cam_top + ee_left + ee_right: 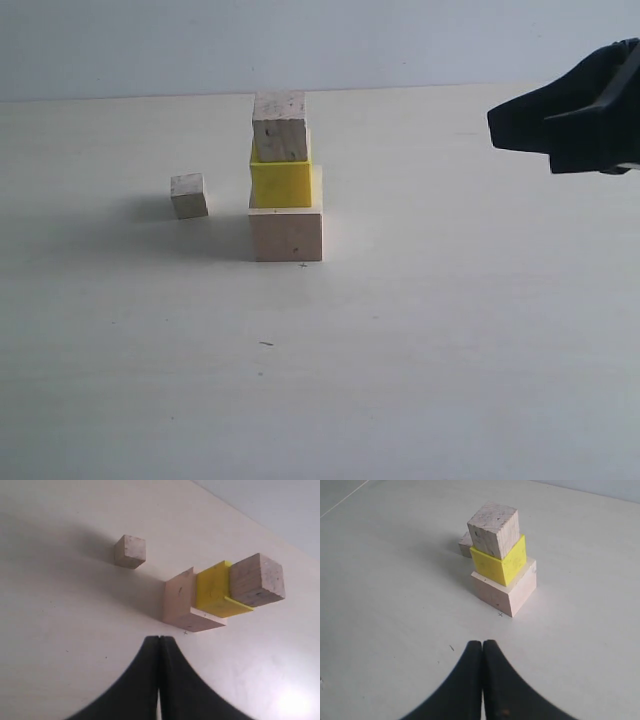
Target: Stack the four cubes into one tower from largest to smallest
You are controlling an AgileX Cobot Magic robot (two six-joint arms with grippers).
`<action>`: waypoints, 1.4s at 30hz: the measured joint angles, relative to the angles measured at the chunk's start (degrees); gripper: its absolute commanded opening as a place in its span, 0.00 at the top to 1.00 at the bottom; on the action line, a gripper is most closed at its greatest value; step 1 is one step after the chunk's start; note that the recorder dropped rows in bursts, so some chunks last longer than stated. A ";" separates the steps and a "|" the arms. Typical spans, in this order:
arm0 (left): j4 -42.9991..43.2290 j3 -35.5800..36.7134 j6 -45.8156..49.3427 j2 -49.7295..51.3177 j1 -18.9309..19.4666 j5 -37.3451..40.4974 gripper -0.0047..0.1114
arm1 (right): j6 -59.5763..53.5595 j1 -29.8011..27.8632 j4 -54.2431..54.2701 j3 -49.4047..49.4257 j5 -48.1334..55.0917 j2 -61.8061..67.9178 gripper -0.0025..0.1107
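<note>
The left tool (pixel 159 639) and the right tool (pixel 482 643) are plain black, each of two smooth curved fingers (pixel 461 687) broadening toward the base, with a faint sheen.

ext low front; wrist cams toward tower (pixel 281 182)

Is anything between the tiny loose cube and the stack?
No, only bare table separates the tiny cube from the stack, clearest in the exterior view.
</note>
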 measured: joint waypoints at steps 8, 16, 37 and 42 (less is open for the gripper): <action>-0.26 -0.99 1.75 9.49 0.00 3.38 0.62 | 0.00 0.00 0.33 0.00 0.03 0.00 0.98; 1.72 -10.94 3.11 20.89 0.00 6.95 0.49 | -0.11 0.00 0.47 0.00 0.43 0.00 0.98; 8.19 -38.77 0.98 48.00 -4.21 18.60 0.49 | -0.11 0.00 1.50 0.00 1.80 0.00 0.98; 10.46 -45.72 -2.17 54.26 -6.79 21.31 0.49 | -0.11 0.00 1.91 0.00 3.22 0.00 0.98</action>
